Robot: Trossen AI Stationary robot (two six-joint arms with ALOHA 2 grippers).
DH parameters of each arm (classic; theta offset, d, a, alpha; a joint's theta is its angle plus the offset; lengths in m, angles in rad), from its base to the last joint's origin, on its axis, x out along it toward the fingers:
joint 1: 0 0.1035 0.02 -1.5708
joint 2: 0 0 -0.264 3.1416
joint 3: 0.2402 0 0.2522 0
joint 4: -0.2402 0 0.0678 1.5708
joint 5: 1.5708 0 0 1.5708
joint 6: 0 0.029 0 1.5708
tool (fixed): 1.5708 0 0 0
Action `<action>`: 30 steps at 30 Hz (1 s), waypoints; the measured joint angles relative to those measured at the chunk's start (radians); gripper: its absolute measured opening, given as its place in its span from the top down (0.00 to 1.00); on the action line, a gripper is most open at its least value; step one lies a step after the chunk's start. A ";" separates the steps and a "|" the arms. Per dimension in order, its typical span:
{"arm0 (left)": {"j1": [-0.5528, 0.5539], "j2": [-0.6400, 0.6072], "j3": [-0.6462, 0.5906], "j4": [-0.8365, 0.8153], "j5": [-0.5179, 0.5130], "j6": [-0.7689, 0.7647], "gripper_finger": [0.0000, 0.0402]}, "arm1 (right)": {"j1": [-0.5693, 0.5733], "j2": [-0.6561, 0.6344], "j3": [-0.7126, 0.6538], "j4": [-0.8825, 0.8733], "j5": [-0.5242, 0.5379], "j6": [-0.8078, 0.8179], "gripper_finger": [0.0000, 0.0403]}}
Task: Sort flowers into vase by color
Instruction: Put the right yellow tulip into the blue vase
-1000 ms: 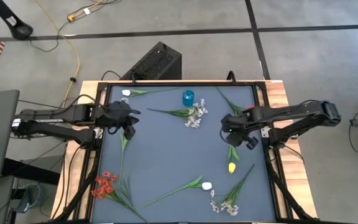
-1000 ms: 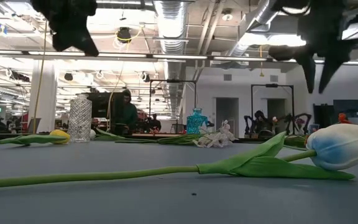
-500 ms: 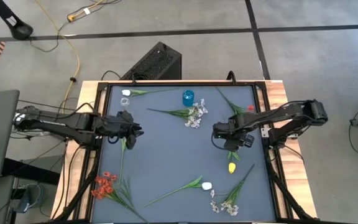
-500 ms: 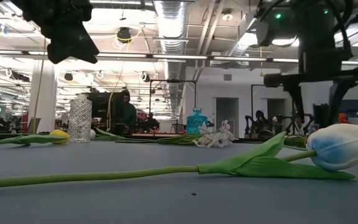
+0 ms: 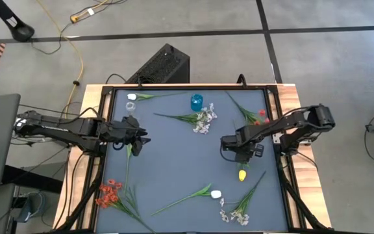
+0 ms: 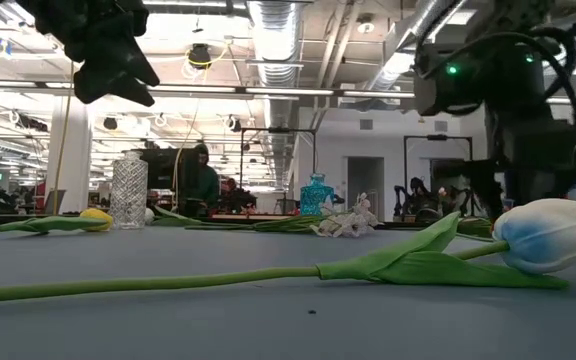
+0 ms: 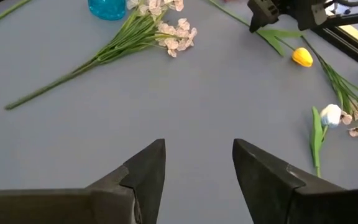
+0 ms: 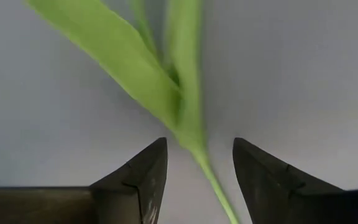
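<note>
A yellow-budded flower (image 5: 242,174) lies on the grey mat near the right side, its green stem (image 8: 188,81) running toward the far edge. My right gripper (image 5: 236,148) is low over that stem, open, with one finger on each side of it (image 8: 197,146) and a gap showing on both sides. My left gripper (image 5: 138,136) hangs open above the mat's left part (image 7: 197,149) with nothing between its fingers, over another green stem (image 5: 128,162). A blue vase (image 5: 196,101) and a clear glass vase (image 6: 128,190) stand near the far edge.
A white bud (image 5: 216,194) on a long stem lies near the front edge. Red blossoms lie at front left (image 5: 109,193) and beside the right arm (image 5: 260,118). Whitish sprigs (image 5: 204,121) lie by the blue vase and at front right (image 5: 239,214). Another white bud (image 5: 132,97) lies far left.
My right gripper has gone toward the table's left and near edges and come down over the yellow flower's stem, its fingers spreading wider on the way. My left gripper has shifted a little toward the table's near edge.
</note>
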 joint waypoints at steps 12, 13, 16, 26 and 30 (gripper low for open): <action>0.000 0.000 0.000 -0.006 0.009 -0.016 0.56 | 0.154 -0.013 -0.066 0.115 0.066 0.098 0.92; 0.000 0.000 0.000 -0.006 0.008 -0.016 0.56 | 0.166 -0.014 -0.065 0.114 0.077 0.110 0.94; 0.000 0.000 0.000 -0.006 0.001 -0.040 0.56 | 0.212 -0.011 -0.066 0.110 0.176 0.127 0.94; 0.000 0.000 0.000 -0.004 -0.002 -0.072 0.56 | 0.268 -0.008 0.121 0.056 0.221 0.177 0.94; 0.000 0.000 0.000 -0.004 -0.016 -0.067 0.56 | 0.221 -0.009 0.237 0.021 0.230 0.255 0.94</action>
